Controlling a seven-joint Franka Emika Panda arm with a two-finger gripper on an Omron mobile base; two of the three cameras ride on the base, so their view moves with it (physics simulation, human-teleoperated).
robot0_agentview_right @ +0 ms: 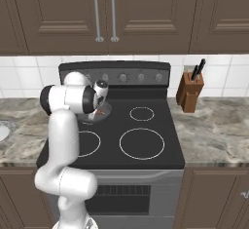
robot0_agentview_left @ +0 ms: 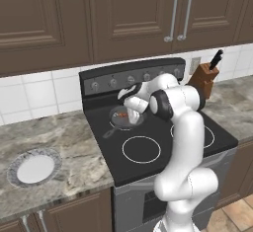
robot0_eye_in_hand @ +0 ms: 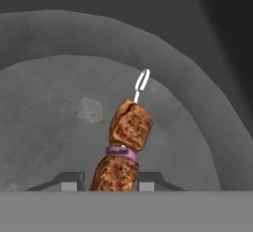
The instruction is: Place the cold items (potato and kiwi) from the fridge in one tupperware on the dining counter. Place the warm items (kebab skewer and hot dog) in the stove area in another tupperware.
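We have the white arm reaching down over the black glass-top stove (robot0_agentview_left: 163, 147), and the round grey frying pan (robot0_agentview_left: 118, 119) on its back-left burner is our landmark. Lying in that pan is the browned kebab skewer with meat chunks, a purple onion ring and a thin metal loop end (robot0_eye_in_hand: 126, 142). In the hand view the 2 grey finger tips sit on either side of the skewer's lower meat chunk, so we judge the jaws of the gripper (robot0_eye_in_hand: 113, 181) to be closing on it. Whether they already press the meat we cannot tell, since the contact is cut off at the bottom edge.

The low chunk looks like a sensible place to grip: it is the thickest part, and the loop end points away from the hand, free of the pan's rim.

In the left base view, a round white plate with a patterned rim (robot0_agentview_left: 34, 168) lies on the marble countertop, well to the left of the pan. To the pan's right, a brown wooden knife block (robot0_agentview_left: 203, 80) stands beside the stove.
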